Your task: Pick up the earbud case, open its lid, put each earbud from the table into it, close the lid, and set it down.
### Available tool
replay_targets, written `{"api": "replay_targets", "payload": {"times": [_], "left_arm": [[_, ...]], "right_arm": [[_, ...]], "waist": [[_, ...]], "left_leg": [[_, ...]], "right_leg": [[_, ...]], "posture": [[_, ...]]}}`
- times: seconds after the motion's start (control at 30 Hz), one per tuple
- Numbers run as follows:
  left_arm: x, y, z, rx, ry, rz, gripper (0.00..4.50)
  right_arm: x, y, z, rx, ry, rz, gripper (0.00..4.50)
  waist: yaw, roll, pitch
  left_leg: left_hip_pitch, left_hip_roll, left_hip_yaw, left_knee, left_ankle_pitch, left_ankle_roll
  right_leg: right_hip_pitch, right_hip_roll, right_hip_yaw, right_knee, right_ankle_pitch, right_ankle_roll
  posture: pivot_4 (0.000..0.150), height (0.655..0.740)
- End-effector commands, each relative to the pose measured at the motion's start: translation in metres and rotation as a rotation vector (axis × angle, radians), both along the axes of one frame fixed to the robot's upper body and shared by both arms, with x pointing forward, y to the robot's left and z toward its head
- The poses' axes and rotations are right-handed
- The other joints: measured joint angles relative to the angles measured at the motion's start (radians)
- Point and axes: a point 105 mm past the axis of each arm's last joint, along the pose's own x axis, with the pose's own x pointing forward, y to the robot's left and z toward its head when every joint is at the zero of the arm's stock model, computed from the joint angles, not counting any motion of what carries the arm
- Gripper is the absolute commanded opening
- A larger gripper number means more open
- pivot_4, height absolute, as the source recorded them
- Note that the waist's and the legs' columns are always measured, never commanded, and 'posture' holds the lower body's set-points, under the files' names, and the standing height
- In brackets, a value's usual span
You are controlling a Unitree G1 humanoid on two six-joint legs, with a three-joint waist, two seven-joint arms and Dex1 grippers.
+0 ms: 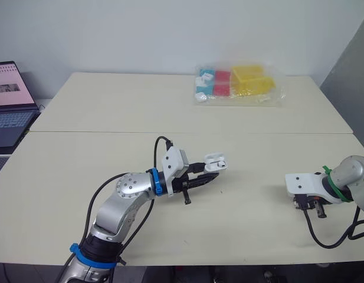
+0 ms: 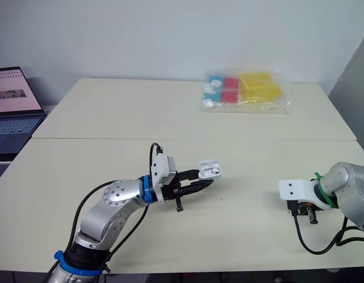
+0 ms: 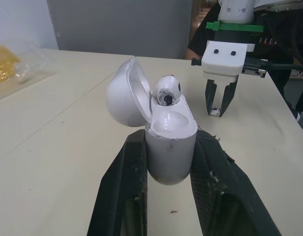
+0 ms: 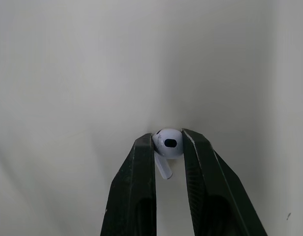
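Note:
My left gripper point(image 1: 213, 172) is shut on the white earbud case point(image 1: 215, 162), held a little above the middle of the table. The case's lid point(image 3: 125, 93) stands open and one white earbud point(image 3: 167, 91) sits in it. The other well beside it looks empty. Over at the right side of the table, my right gripper point(image 1: 308, 207) points down at the tabletop. Its fingers are shut on the second white earbud point(image 4: 168, 143), pinched at the fingertips right at the table surface. The left wrist view also shows that right gripper point(image 3: 217, 109) beyond the case.
A clear plastic bag point(image 1: 238, 85) of coloured blocks lies at the far side of the table. An open laptop point(image 1: 10, 100) stands off the table's left end. A seam point(image 1: 276, 133) runs across the tabletop behind both grippers.

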Motion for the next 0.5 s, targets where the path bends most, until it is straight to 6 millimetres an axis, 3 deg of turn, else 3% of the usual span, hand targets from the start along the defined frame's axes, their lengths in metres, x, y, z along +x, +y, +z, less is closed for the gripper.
{"api": "replay_targets", "payload": {"times": [0.03, 0.2, 0.33, 0.5], "left_arm": [[-0.004, -0.003, 0.008, -0.017, -0.043, -0.022, 0.81], [0.0, -0.003, 0.012, -0.041, -0.04, -0.002, 0.81], [0.006, -0.003, 0.019, -0.087, -0.03, 0.025, 0.81], [0.011, -0.006, 0.026, -0.12, -0.034, 0.035, 0.81]], "right_arm": [[0.0, 0.001, 0.006, 0.002, -0.012, 0.013, 0.4], [0.002, 0.016, 0.038, 0.148, -0.084, 0.018, 0.4], [-0.015, 0.067, 0.083, 0.489, -0.142, 0.068, 0.4], [-0.033, 0.12, 0.114, 0.911, -0.163, 0.059, 0.4]], "waist": [[0.0, 0.0, 0.0], [0.0, 0.0, 0.0], [0.001, 0.0, 0.0], [0.001, -0.001, 0.0]], "left_leg": [[0.0, 0.0, 0.0, 0.0, 0.0, 0.0], [0.0, 0.0, 0.0, 0.0, 0.0, 0.0], [0.0, 0.0, -0.001, 0.0, 0.0, 0.0], [-0.001, 0.0, -0.002, 0.0, 0.0, 0.0]], "right_leg": [[0.0, 0.0, 0.0, 0.0, 0.0, 0.0], [0.0, 0.0, 0.0, 0.0, 0.0, 0.0], [0.0, 0.0, 0.0, 0.0, 0.0, 0.0], [0.001, 0.001, -0.001, 0.0, 0.0, 0.0]], "posture": [[0.15, 0.7378], [0.15, 0.7378], [0.15, 0.7378], [0.15, 0.7378]]}}
